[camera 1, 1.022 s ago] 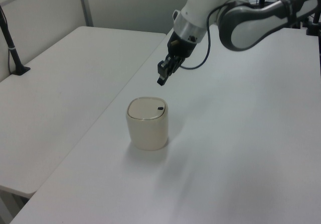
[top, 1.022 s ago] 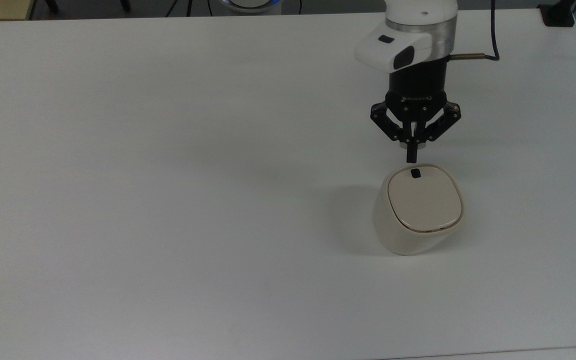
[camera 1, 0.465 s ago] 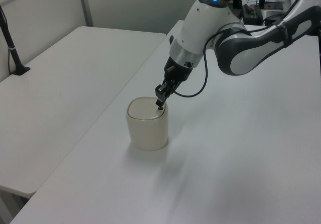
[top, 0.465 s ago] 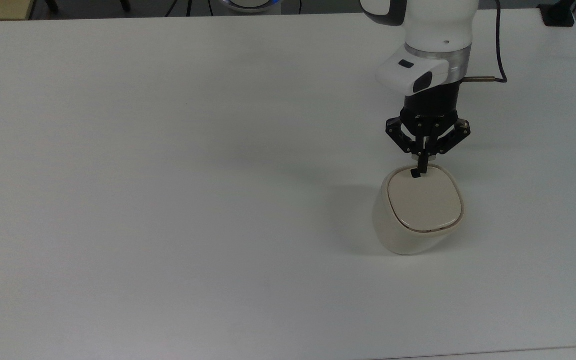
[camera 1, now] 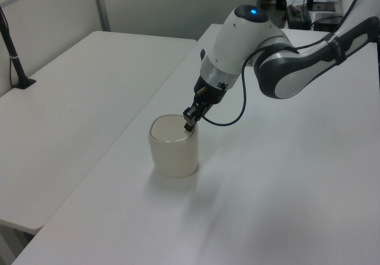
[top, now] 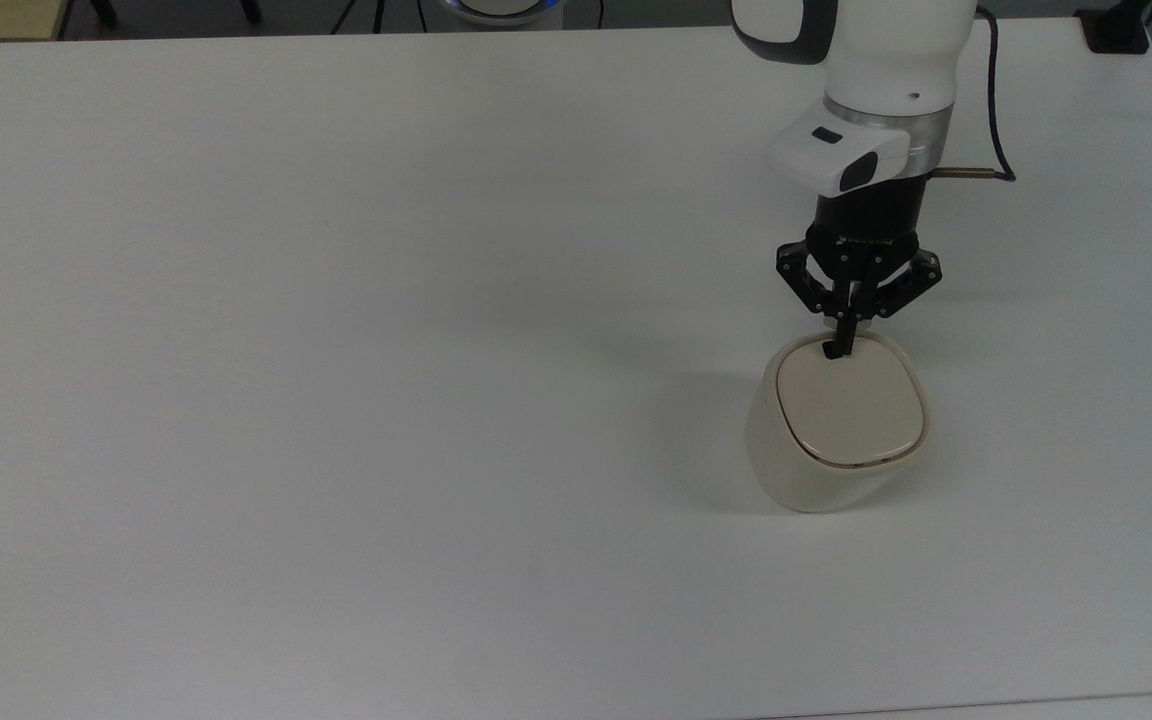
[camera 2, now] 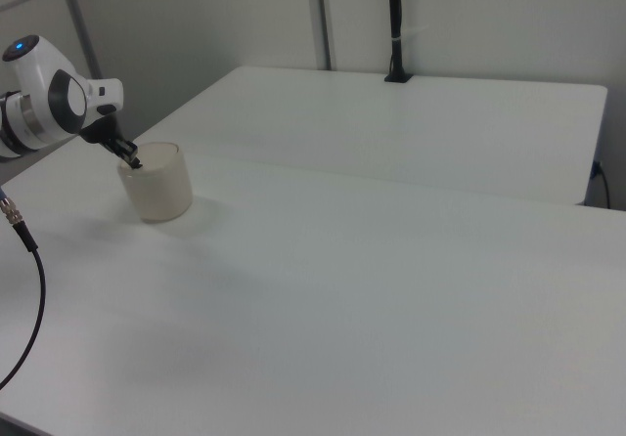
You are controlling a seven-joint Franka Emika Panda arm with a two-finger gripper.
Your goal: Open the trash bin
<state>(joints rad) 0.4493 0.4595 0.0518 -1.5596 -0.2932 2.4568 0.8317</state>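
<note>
My end effector (top: 841, 348) sits pinched narrow, tips pressing the black latch mark on the trash bin (top: 836, 425) lid. The bin stands directly beneath me on the counter (top: 336, 350), lid flat.

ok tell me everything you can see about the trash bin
The trash bin is a small cream-white, plastic-looking tub with a rounded-square tapered body, standing upright on the white table. Its flat lid is down. The shut pincer has its tips on the black latch mark at the lid's far edge in the top view.
</note>
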